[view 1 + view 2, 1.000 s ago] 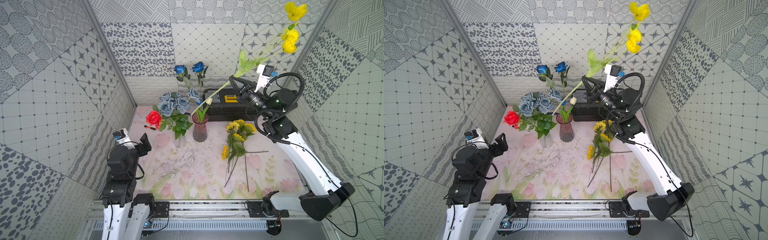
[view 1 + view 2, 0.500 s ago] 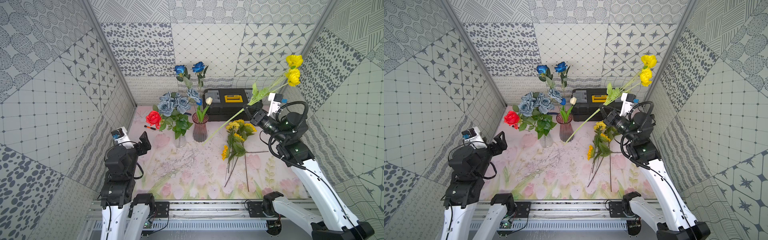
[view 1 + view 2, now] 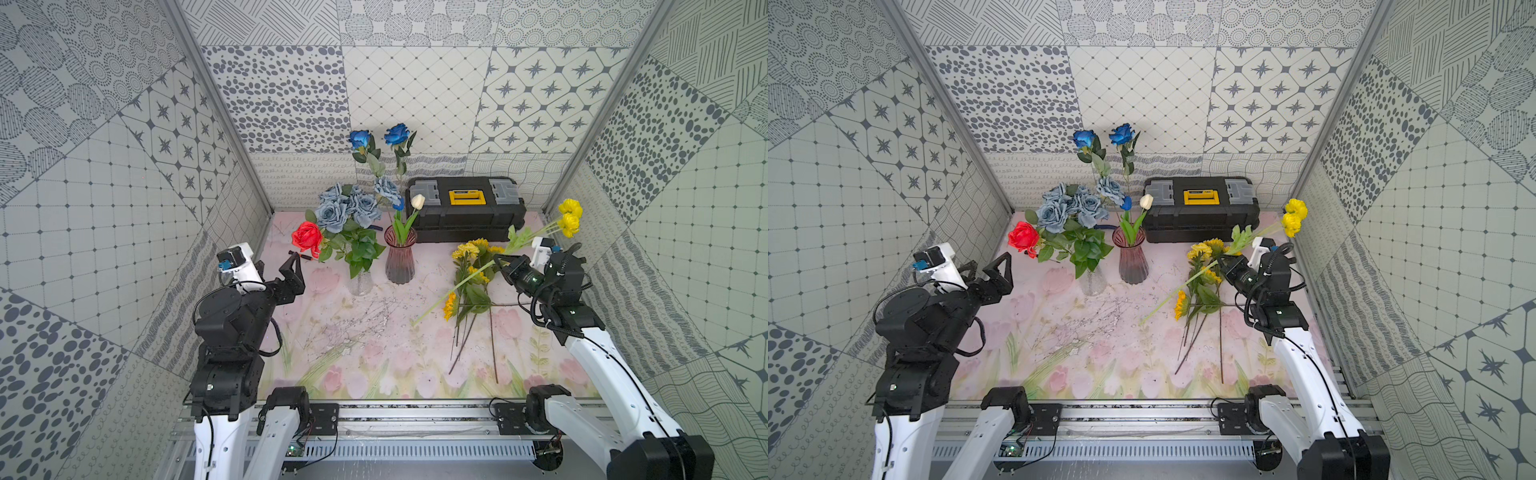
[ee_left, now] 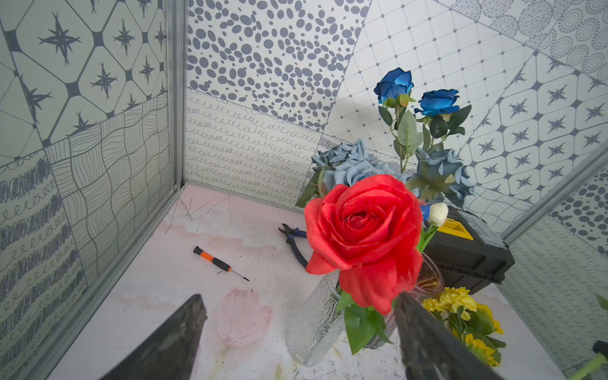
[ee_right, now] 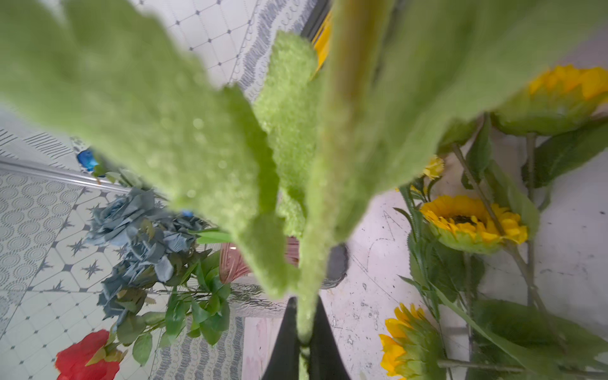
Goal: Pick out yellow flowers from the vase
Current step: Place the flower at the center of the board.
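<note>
Where right claw (image 3: 500, 262) clamps, yellow spray (image 3: 570, 223) juts beyond.

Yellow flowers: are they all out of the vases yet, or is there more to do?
Nearly done, it seems. A pile of yellow flowers lies on the mat beside the purple vase. The right arm's jaws are shut on the stem of a tall yellow spray, slanting over that pile. Both vases show only blue, white and red blooms, so probably only laying this spray down is left.
</note>
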{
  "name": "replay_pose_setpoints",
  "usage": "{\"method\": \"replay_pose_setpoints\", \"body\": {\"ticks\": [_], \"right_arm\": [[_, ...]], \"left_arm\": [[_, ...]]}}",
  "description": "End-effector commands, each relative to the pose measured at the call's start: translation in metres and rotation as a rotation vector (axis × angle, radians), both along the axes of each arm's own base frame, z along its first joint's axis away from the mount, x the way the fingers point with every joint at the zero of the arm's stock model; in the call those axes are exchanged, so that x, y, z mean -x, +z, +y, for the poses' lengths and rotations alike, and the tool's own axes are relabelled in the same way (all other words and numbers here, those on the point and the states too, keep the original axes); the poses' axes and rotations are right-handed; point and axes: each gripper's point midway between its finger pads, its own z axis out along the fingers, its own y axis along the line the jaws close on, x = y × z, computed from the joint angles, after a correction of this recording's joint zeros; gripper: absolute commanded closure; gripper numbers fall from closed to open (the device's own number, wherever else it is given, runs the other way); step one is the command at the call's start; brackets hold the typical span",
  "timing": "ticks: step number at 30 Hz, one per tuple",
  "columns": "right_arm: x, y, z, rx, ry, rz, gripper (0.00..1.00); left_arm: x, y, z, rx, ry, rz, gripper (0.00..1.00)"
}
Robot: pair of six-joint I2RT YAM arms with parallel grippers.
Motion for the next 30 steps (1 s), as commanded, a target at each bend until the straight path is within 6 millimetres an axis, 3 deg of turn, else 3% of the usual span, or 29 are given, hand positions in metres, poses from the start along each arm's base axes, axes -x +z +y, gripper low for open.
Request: {"method": "replay_pose_setpoints", "body": {"ticks": [1,6,12,19,23,30], "right_arm": [[-0.008,-0.023,0.002,-0.059,0.023,0.080,1.00],[-0.020,-0.064,0.011,-0.047,0.095,0.216,1.00],[-0.034,-0.101,0.017,-0.038,0.149,0.313,1.00],[-0.053,-0.126,0.018,-0.029,0.163,0.375,1.00],[-0.057,-0.128,0.019,-0.037,0.166,0.375,1.00],[-0.058,-0.127,0.019,-0.036,0.171,0.373,0.69]], "left_arm": [[-0.001,0.016,-0.014,0.028,-0.078,-0.063,0.10],[-0.003,0.014,-0.014,0.036,-0.077,-0.058,0.10],[-0.004,0.014,-0.014,0.042,-0.079,-0.056,0.10],[-0.003,0.016,-0.015,0.041,-0.085,-0.060,0.10],[-0.001,0.019,-0.014,0.027,-0.081,-0.062,0.10],[-0.001,0.019,-0.013,0.023,-0.073,-0.063,0.10]]}}
